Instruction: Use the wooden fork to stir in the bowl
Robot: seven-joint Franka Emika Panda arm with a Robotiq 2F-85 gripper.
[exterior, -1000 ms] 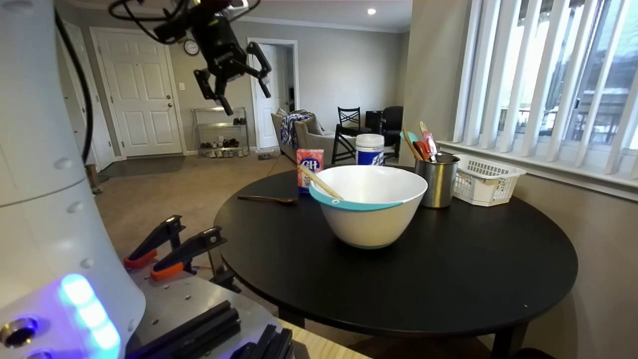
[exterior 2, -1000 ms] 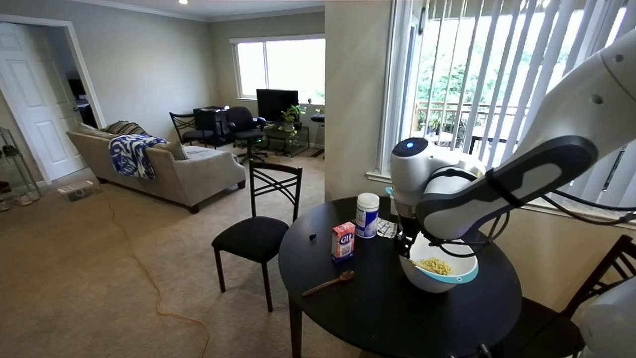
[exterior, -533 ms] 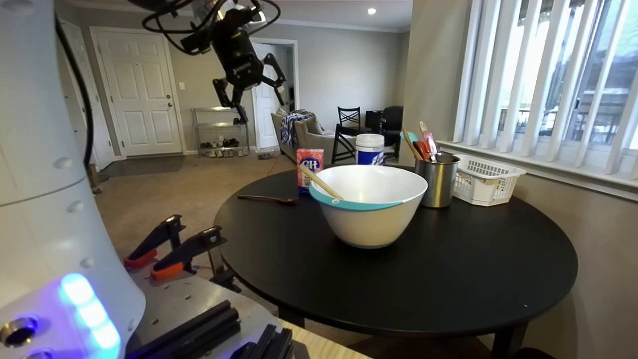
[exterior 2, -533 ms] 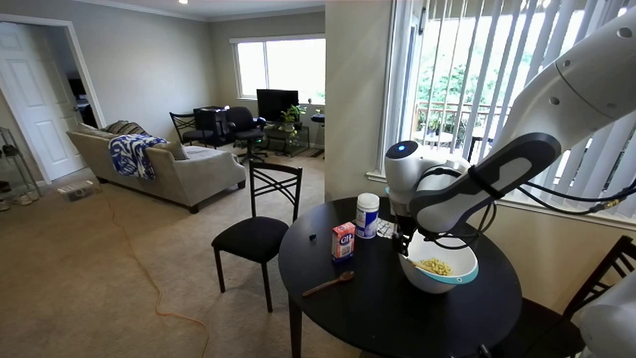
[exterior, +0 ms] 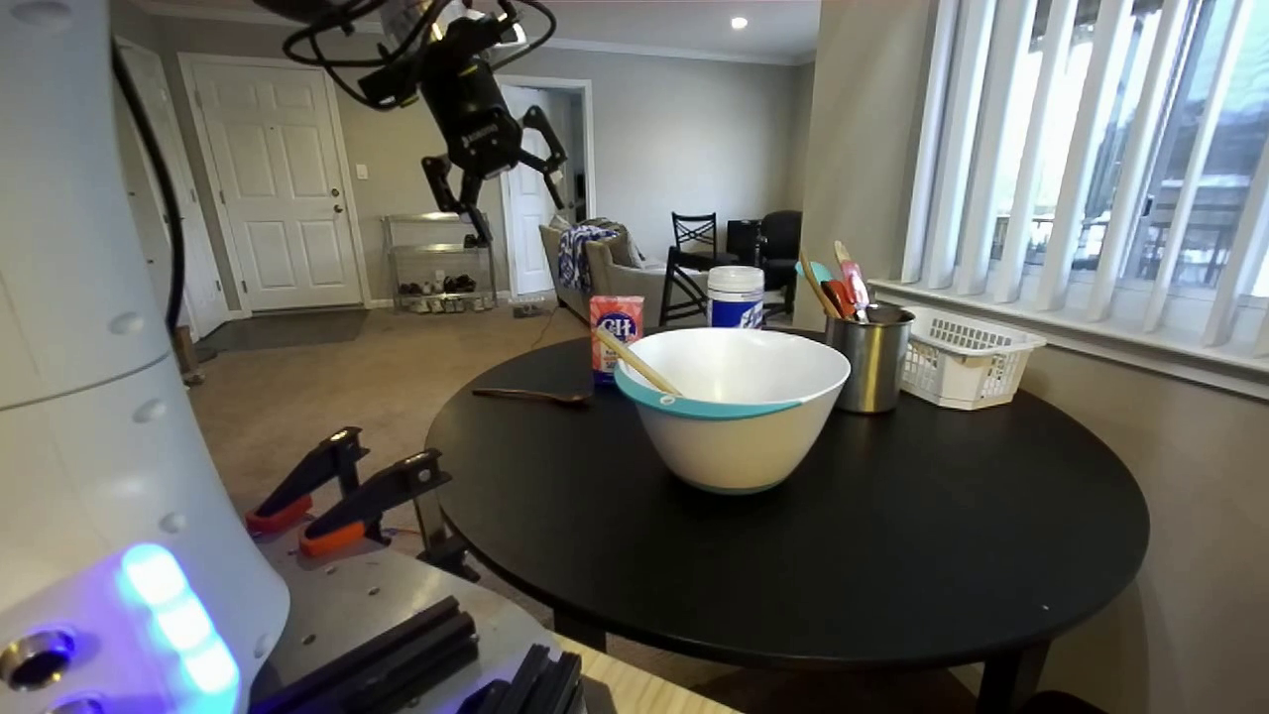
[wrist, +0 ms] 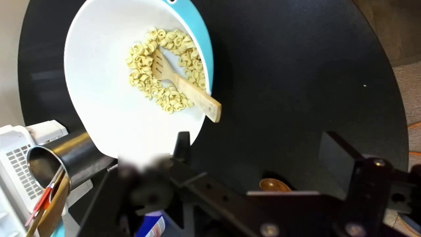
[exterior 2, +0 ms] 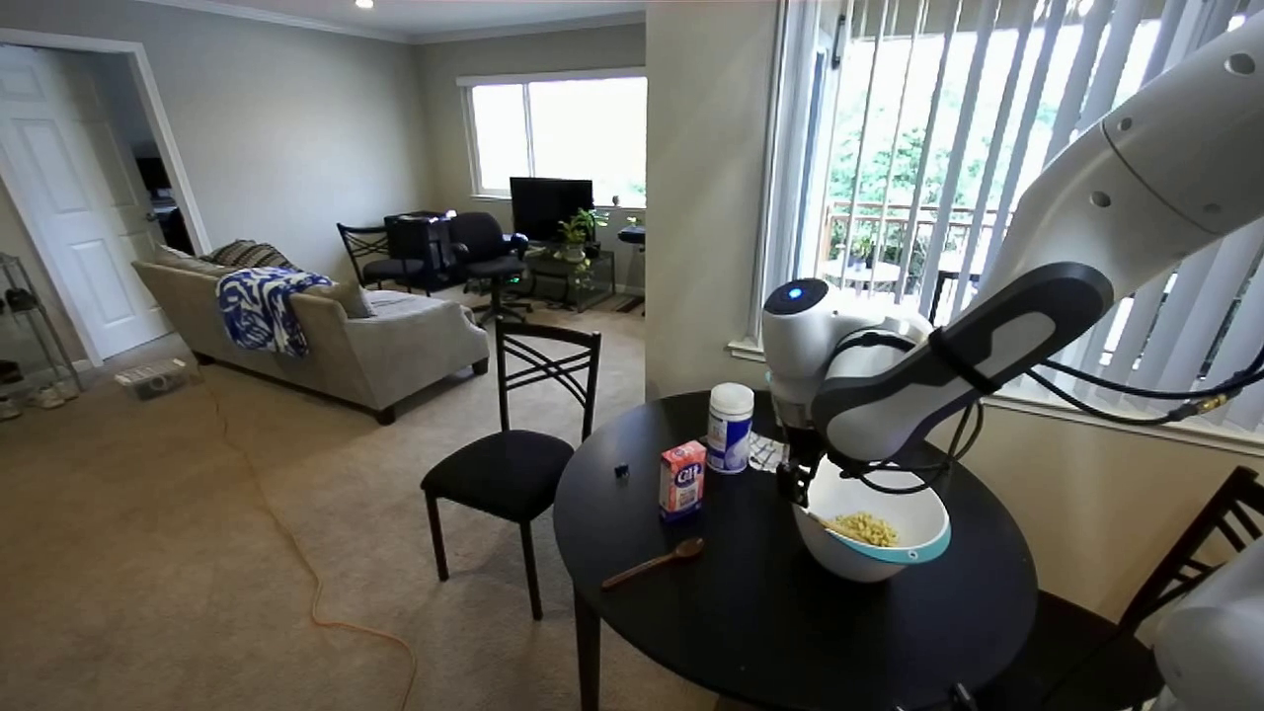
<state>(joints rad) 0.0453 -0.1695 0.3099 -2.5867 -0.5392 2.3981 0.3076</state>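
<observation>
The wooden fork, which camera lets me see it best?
The wrist view: it looks down into the bowl, so the wooden fork shows from slotted head to handle end. In an exterior view only its handle shows; the bowl's wall hides the head. Also in an exterior view, the fork looks small, without visible slots.

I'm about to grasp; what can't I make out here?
In an exterior view: head of pale wooden fork, hidden by white-teal round bowl.
Wrist view: bowl's rim, partly cut by top edge.
Wrist view: handle of brown wooden spoon, hidden by black gripper.
In an exterior view: black block, too small to identify.
</observation>
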